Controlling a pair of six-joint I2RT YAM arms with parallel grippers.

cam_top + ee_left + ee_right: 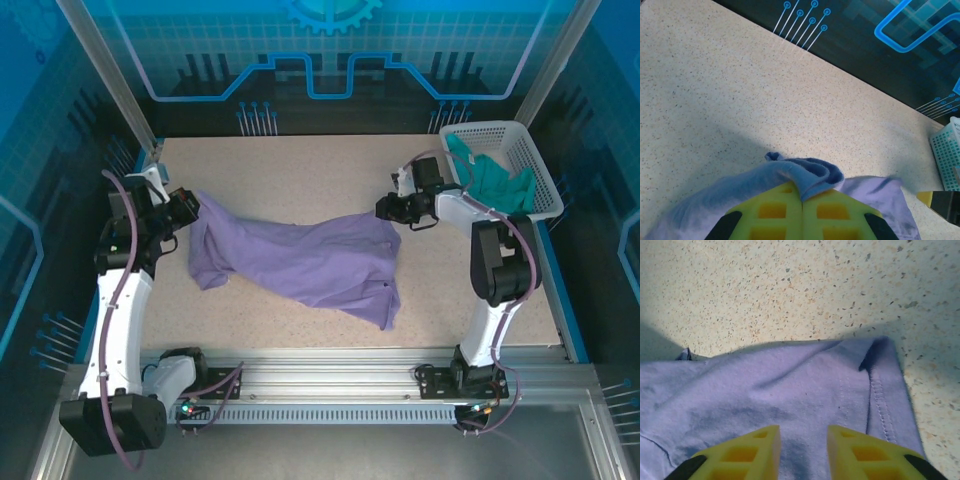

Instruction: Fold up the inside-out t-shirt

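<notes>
A white mesh basket (487,127) sits at the far right corner of the speckled desk (300,165) with a teal garment (497,180) heaped in it, well apart from the inside-out t-shirt (300,262), which lies crumpled across the middle of the desk. The left arm leans in from the left edge, and the left gripper (801,192) is clamped on a bunched fold at the shirt's left end. The right arm bends back from beside the basket. The right gripper (803,437) is low over the shirt's stitched right hem, jaws apart and holding nothing.
</notes>
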